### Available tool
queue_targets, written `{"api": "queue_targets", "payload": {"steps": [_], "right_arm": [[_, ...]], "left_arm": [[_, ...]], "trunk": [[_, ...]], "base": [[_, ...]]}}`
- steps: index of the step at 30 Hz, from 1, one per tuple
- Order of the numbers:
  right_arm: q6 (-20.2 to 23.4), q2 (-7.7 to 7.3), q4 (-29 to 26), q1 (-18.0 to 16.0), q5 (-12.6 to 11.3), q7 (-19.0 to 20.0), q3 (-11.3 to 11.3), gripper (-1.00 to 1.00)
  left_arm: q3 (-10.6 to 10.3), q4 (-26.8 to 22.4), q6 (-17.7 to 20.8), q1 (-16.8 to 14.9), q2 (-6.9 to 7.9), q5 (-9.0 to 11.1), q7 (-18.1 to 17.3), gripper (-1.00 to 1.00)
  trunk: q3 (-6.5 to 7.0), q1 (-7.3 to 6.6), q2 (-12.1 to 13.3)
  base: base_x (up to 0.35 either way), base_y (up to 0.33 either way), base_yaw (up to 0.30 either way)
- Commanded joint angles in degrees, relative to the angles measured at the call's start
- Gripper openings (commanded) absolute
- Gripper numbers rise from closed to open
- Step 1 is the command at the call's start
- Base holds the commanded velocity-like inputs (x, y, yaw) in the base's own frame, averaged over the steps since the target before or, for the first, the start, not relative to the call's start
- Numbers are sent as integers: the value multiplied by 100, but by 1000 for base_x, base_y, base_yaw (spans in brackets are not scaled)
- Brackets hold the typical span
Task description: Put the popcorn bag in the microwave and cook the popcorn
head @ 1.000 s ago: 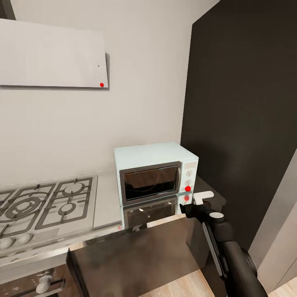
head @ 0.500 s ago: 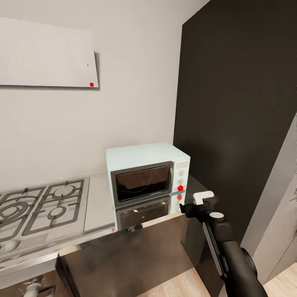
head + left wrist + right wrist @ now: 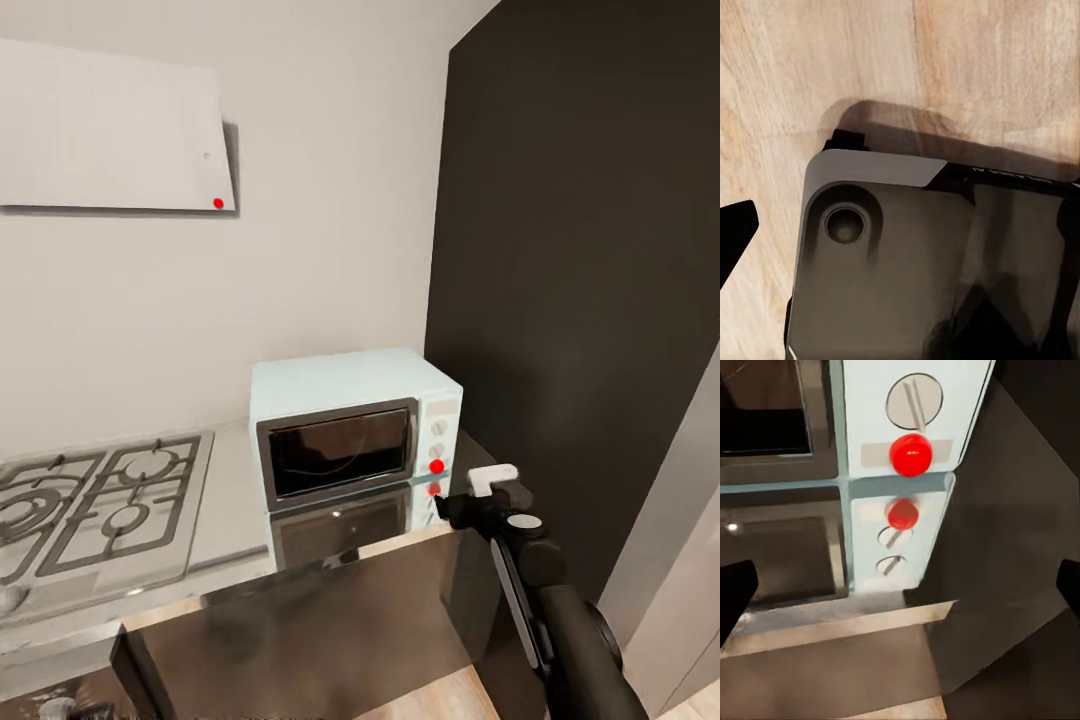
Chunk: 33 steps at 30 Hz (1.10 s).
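Apparently late-stage: microwave door closed on countertop, right gripper spread open near red start dot, unpressed; left gripper's state indiscernible

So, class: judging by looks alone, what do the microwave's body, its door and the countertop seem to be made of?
The microwave body: matte mint-blue painted metal or plastic, no glare. Its door: dark glass, faintly reflective. The countertop: polished grey metal or stone, probably; it mirrors the microwave's front and red dot.
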Motion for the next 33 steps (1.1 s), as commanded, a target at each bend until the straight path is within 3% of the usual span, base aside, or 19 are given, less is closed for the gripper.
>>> {"api": "queue_targets", "payload": {"steps": [1, 10, 11, 13, 16, 33], "right_arm": [[29, 1, -9, -3, 61, 58, -5, 100], [-28, -4, -10, -3, 61, 42, -15, 100], [-30, -5, -9, -3, 61, 36, -52, 100], [-29, -6, -7, -3, 49, 65, -367, 100], [-28, -7, -2, -3, 32, 96, -543, 100], [68, -87, -10, -3, 37, 95, -599, 100]], "left_arm": [[-44, -2, 26, -5, 2, 60, -17, 100], [-44, -11, 27, -5, 2, 52, -17, 100], [-44, -11, 27, -5, 2, 50, -17, 100], [-45, -11, 27, -5, 2, 46, -17, 100], [-45, -11, 27, -5, 2, 47, -17, 100], [-44, -11, 25, -5, 2, 46, -17, 100]], "trunk": [[-10, 1, -6], [-29, 1, -6], [-31, 1, -6], [-33, 1, -6], [-33, 1, -6], [-34, 1, -6]], "base": [[3, -2, 262], [0, 0, 265], [0, 0, 265], [0, 0, 121], [0, 0, 27], [0, 0, 18]]}}
